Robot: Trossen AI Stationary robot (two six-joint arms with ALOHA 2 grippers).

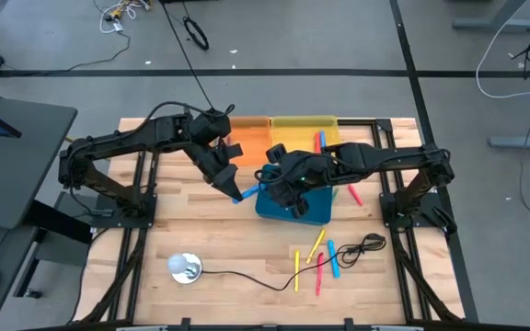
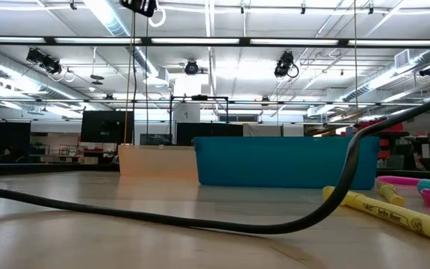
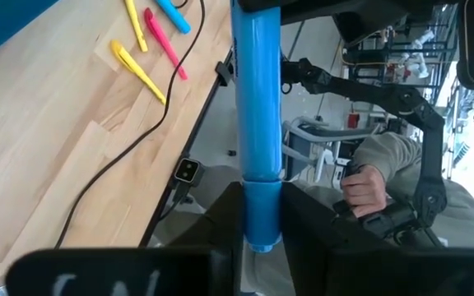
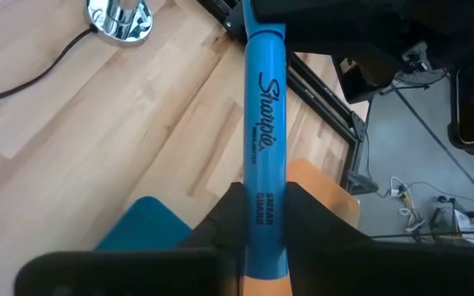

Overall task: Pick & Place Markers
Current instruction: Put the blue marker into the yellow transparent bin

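A blue marker [image 1: 245, 195] hangs above the table between my two grippers, just left of the blue bin [image 1: 294, 208]. My left gripper [image 1: 236, 190] is shut on one end and my right gripper [image 1: 263, 184] on the other. In each wrist view the marker [image 3: 257, 107] [image 4: 267, 107] runs from that arm's fingers out to the other gripper. Several loose markers [image 1: 318, 257] in yellow, pink and blue lie on the wood near the front right. A pink one [image 1: 353, 194] lies right of the blue bin, and a red one [image 1: 320, 141] is in the yellow bin [image 1: 302, 126]. My left gripper pinches the marker's short end section below the seam [image 3: 261, 215] between its two fingers. The marker sticks out across the fingers, clear of the table. My right gripper pinches the printed barrel near its other end [image 4: 267, 207] between its two fingers. The marker runs on across the fingers, slanting down toward the left gripper, lifted clear.
An orange bin [image 1: 247, 138] stands at the back beside the yellow one. A black cable [image 1: 247, 276] runs from a round silver thing [image 1: 185, 268] across the front to the loose markers. A person's hand [image 3: 365, 187] shows beyond the table's edge.
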